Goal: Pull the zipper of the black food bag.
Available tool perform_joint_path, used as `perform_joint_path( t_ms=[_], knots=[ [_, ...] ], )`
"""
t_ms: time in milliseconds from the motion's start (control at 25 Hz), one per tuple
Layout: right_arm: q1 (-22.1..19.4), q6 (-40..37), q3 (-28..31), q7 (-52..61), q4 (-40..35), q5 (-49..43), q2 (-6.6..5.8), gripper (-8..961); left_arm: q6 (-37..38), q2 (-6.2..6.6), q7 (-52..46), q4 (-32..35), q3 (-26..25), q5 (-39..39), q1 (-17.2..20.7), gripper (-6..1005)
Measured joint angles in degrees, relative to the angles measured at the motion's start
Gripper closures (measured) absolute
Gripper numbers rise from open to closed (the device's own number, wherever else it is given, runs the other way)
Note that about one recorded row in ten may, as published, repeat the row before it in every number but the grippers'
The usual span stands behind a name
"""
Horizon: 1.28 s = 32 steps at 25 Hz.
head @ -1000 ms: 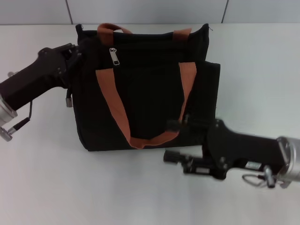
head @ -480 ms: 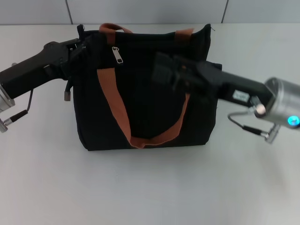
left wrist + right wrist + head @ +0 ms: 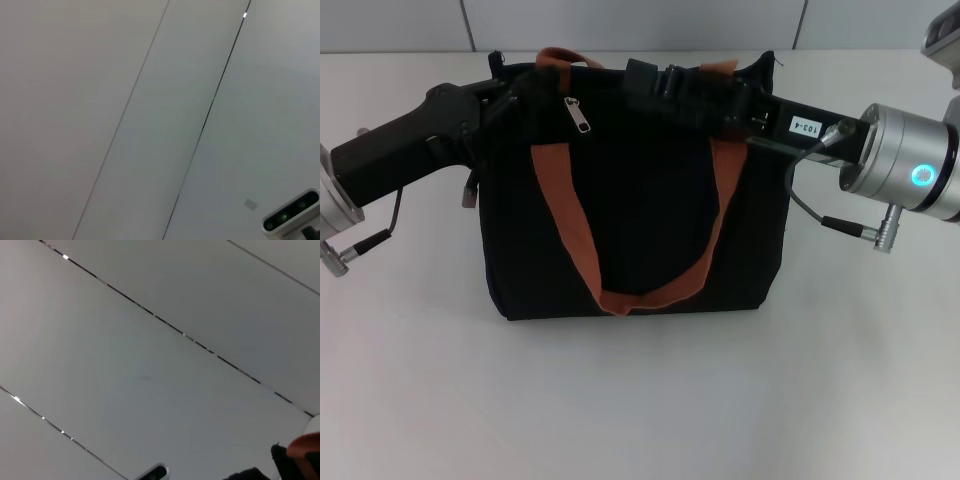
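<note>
The black food bag (image 3: pixel 640 220) stands upright mid-table with two orange-brown strap handles (image 3: pixel 565 215). A small silver zipper (image 3: pixel 582 118) pull hangs near the bag's top left on its front. My left gripper (image 3: pixel 510 92) comes in from the left and is shut on the bag's top left corner. My right gripper (image 3: pixel 645 75) reaches in from the right along the bag's top edge, a little to the right of the pull and apart from it. A bit of the orange strap (image 3: pixel 306 446) shows in the right wrist view.
The bag sits on a white table (image 3: pixel 640 400) with a panelled wall (image 3: pixel 620 20) close behind it. Both wrist views mostly show pale panels with seams (image 3: pixel 210 110). A small camera unit (image 3: pixel 292 217) shows in the left wrist view.
My right arm swung up from the table in front of the bag to its top edge. The left gripper pushed slightly right, and the bag's top shifted with it.
</note>
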Motion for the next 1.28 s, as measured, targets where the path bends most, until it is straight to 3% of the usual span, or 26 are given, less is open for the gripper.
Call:
perform_joint_path(
  t_ms=[520, 1280],
  knots=[
    [1.4, 2.4, -1.0, -5.2, 4.0, 0.3, 0.14, 248, 4.0, -0.06, 0.5, 0.5, 0.2, -0.2, -2.8, 958],
    [2.8, 5.3, -2.1, -6.5, 4.4, 0.2, 0.14, 246, 2.9, -0.13, 2.8, 0.1, 1.6, -0.2, -5.0, 954]
  ],
)
